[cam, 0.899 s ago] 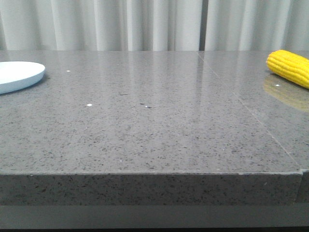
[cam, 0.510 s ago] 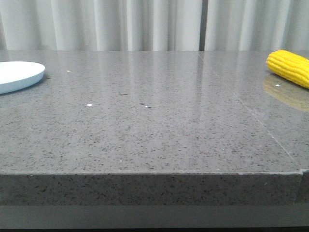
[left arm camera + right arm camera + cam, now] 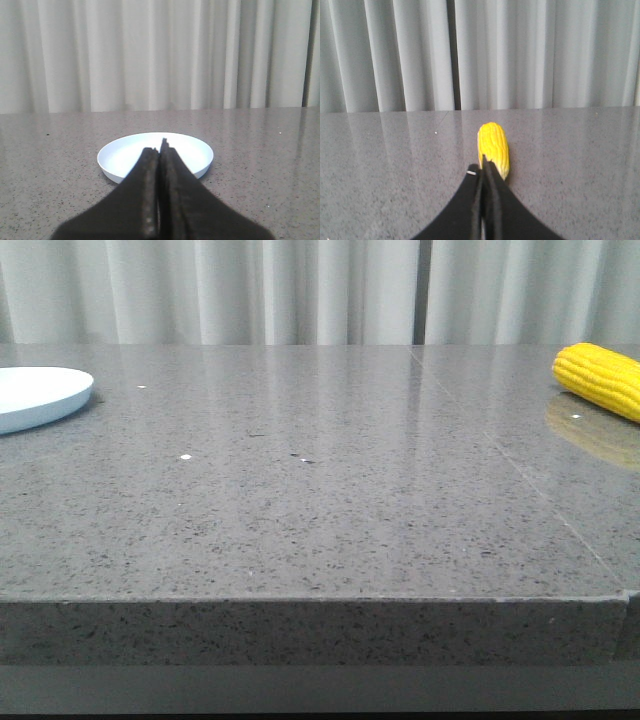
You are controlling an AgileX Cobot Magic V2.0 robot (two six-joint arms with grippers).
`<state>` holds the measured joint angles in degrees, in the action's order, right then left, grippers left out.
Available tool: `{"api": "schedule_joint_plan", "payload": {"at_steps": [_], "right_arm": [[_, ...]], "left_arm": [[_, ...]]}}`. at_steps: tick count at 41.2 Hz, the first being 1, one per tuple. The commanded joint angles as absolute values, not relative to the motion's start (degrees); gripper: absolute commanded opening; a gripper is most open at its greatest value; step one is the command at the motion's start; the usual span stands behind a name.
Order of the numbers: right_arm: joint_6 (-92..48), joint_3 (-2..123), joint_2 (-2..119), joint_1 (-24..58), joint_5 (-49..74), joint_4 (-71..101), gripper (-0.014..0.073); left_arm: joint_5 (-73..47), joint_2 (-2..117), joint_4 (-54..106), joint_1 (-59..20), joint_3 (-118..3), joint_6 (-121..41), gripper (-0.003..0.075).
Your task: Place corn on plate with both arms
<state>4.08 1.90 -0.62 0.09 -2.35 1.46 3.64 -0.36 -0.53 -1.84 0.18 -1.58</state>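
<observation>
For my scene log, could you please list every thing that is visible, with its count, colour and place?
plate: one, pale blue, far left of the table, nothing on it.
corn: one, bright yellow, far right of the table, lying on its side.
table: one, speckled grey stone.
curtain: pale grey, behind the table.
left gripper: one, black, shut, pointing at the plate.
right gripper: one, black, shut, pointing at the corn.

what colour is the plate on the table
Pale light blue, plain and unmarked; the plate shows best in the left wrist view.
</observation>
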Motion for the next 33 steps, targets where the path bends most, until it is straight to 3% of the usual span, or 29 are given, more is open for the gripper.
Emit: {"api": "schedule_joint_plan", "payload": {"at_steps": [1,10,21,33], "right_arm": [[3.9,8.7,-1.4,0.1,-2.9,0.8,-0.0067],[3.9,23.4,4.0,0.1,7.4,0.6,-0.0067],[3.9,37.2,16.8,0.1,16.4,0.6,-0.0067],[3.9,39.9,29.2,0.1,26.6,0.6,-0.0067]], "left_arm": [[8.2,-1.2,0.0,-2.3,-4.7,-1.5,-0.0020],[-1.5,1.6,0.0,-2.3,-19.3,-1.5,-0.0020],[-17.4,13.9,0.0,-2.3,-39.0,-1.5,-0.0020],[-29.6,25.7,0.0,-2.3,-43.2,-1.5,-0.0020]]}}
